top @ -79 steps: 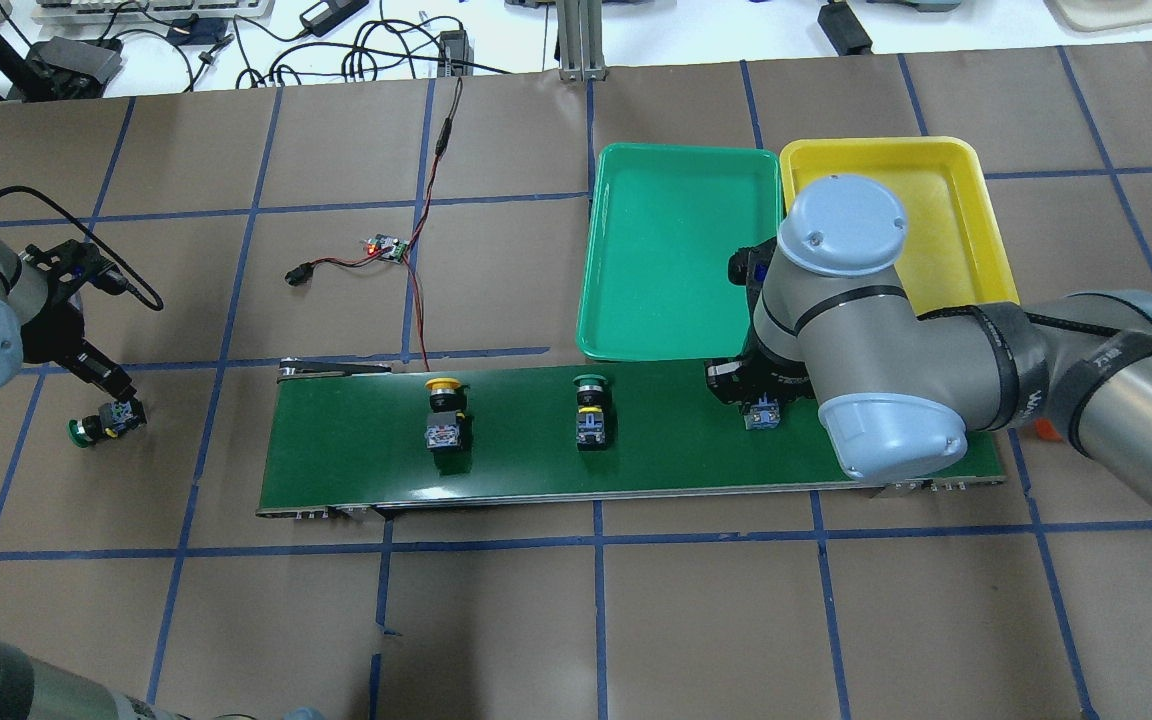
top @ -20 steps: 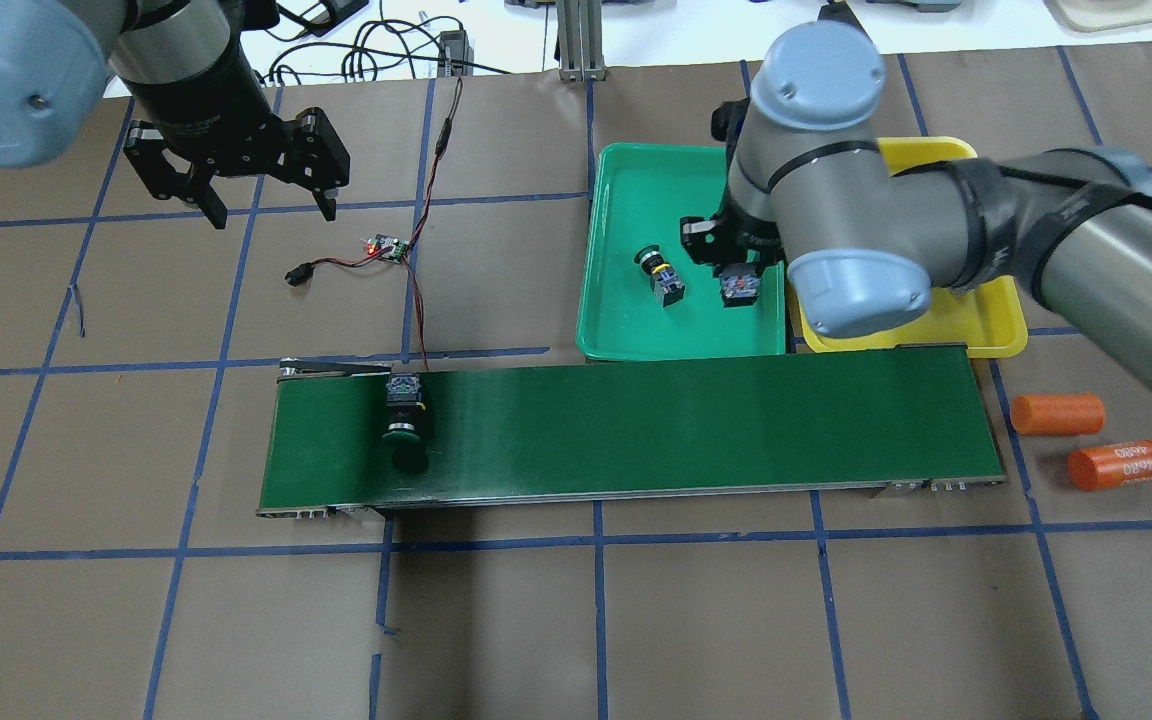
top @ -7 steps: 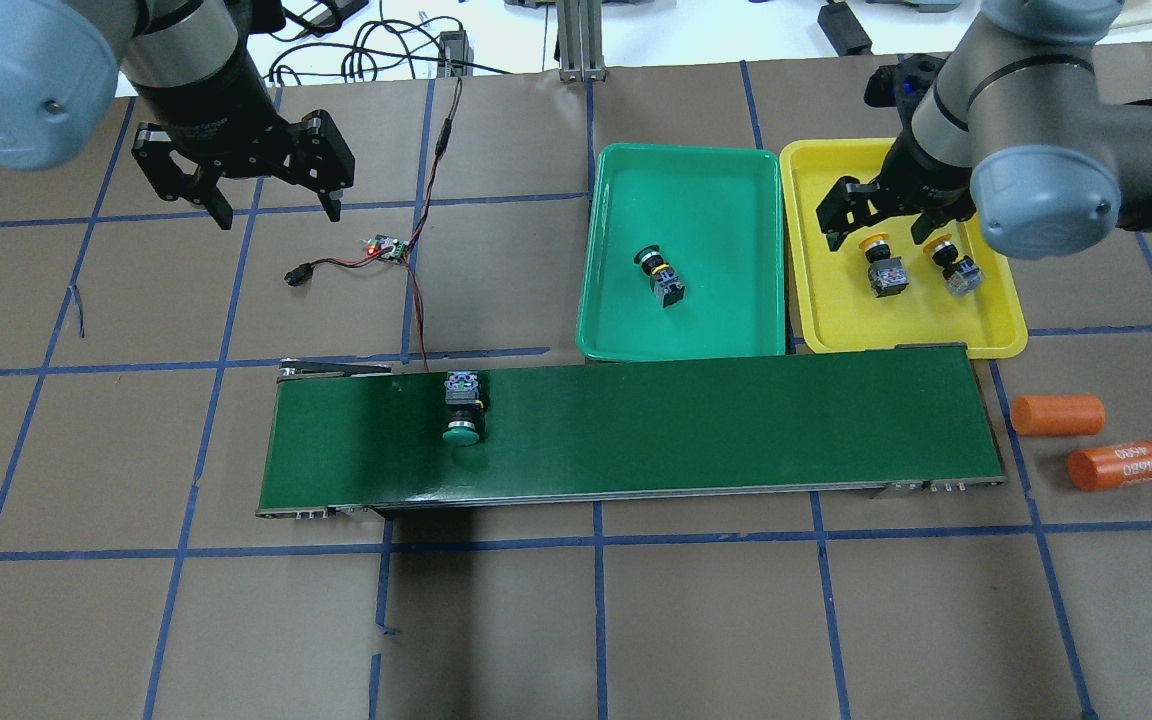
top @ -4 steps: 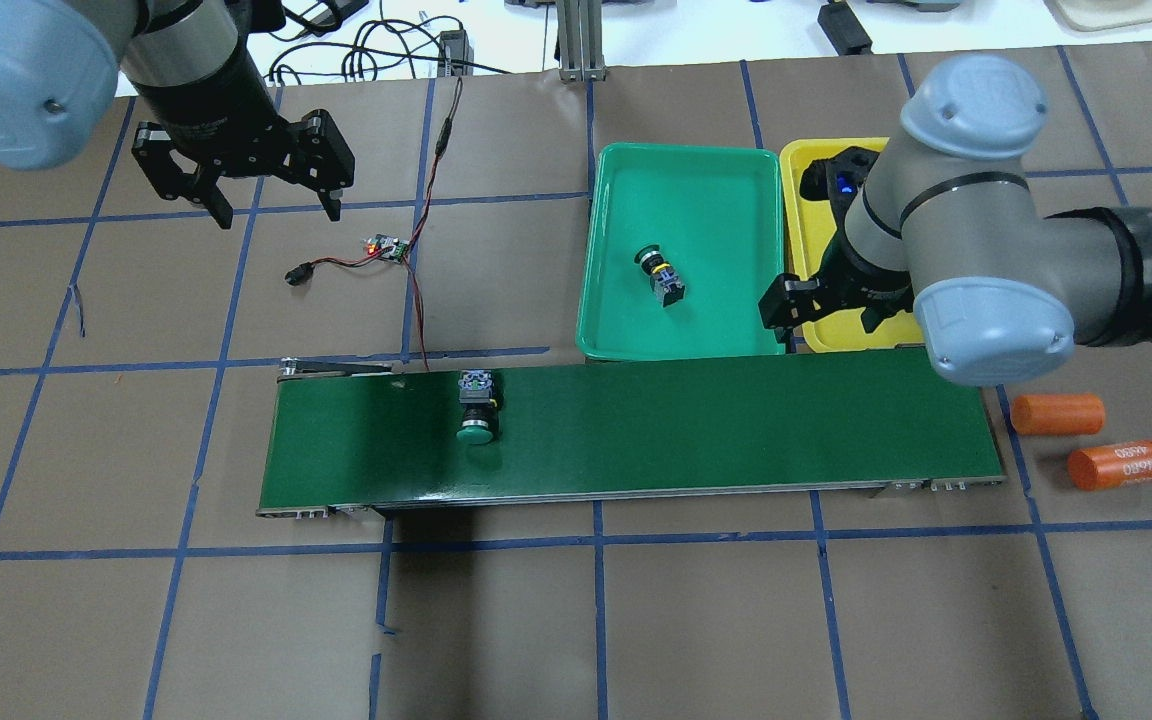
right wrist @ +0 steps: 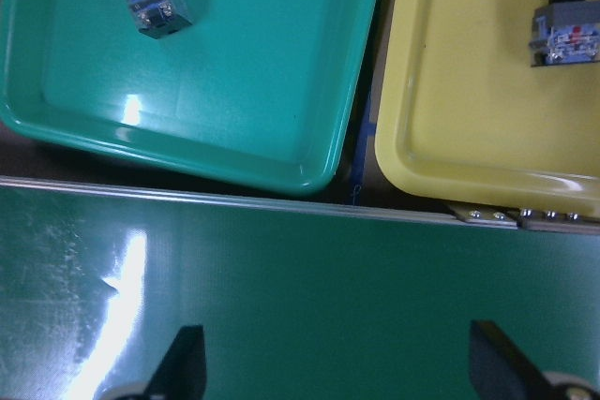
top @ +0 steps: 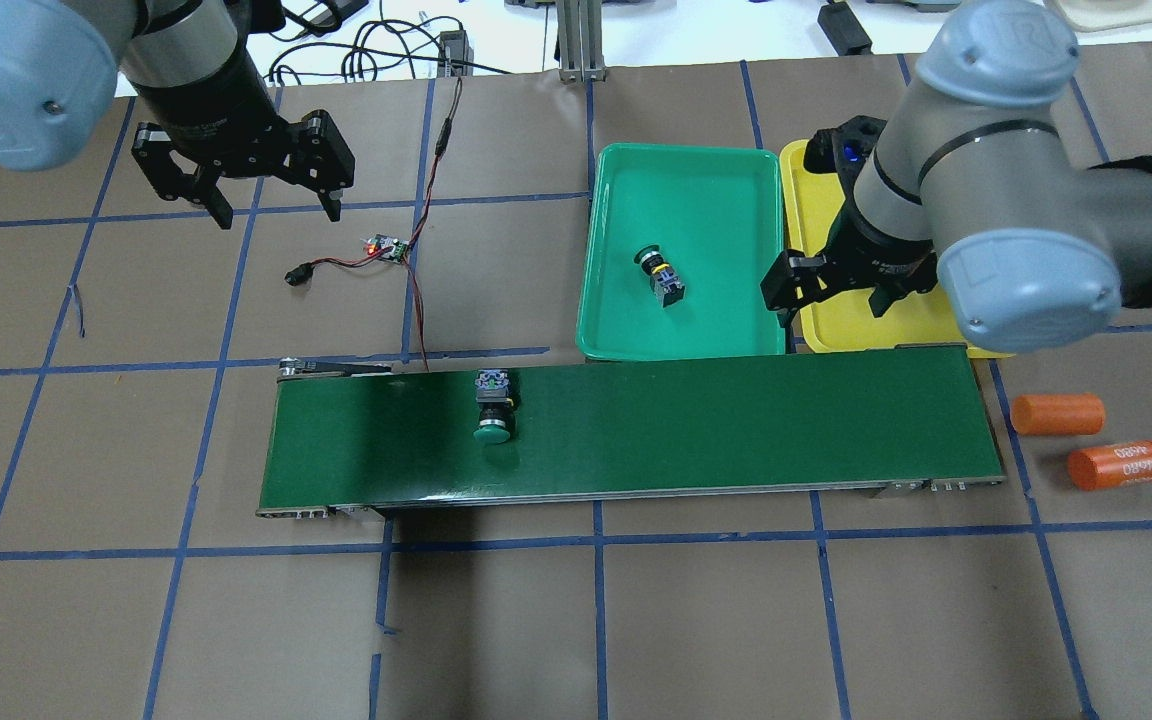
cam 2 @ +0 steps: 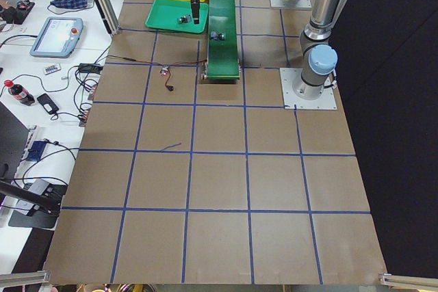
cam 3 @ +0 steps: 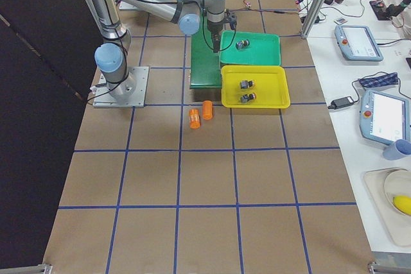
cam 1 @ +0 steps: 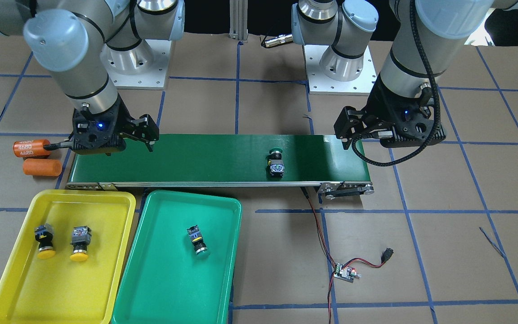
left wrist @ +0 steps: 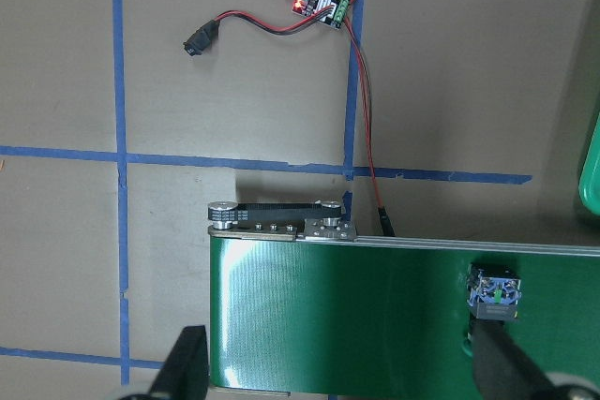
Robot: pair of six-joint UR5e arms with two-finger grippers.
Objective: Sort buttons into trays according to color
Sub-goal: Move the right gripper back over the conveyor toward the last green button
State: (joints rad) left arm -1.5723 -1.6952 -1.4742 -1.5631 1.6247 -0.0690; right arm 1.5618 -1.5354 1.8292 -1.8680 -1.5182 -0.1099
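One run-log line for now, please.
yellow tray: two yellow buttons | green tray: one green button | belt: other green button | left gripper: open | right gripper: open

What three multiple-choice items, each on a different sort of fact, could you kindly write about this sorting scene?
1. How many buttons lie in the yellow tray?
A one; B four; C two.

2. Where is the loose green button?
A on the belt; B in the yellow tray; C beside the belt.

3. The right gripper is:
A shut on a button; B open and empty; C shut on nothing.

Key:
1 C, the front-facing view shows two yellow-capped buttons side by side in that tray.
2 A, it lies on the belt's green surface, clear of both trays.
3 B, its jaws stand wide apart over bare belt in the right wrist view.
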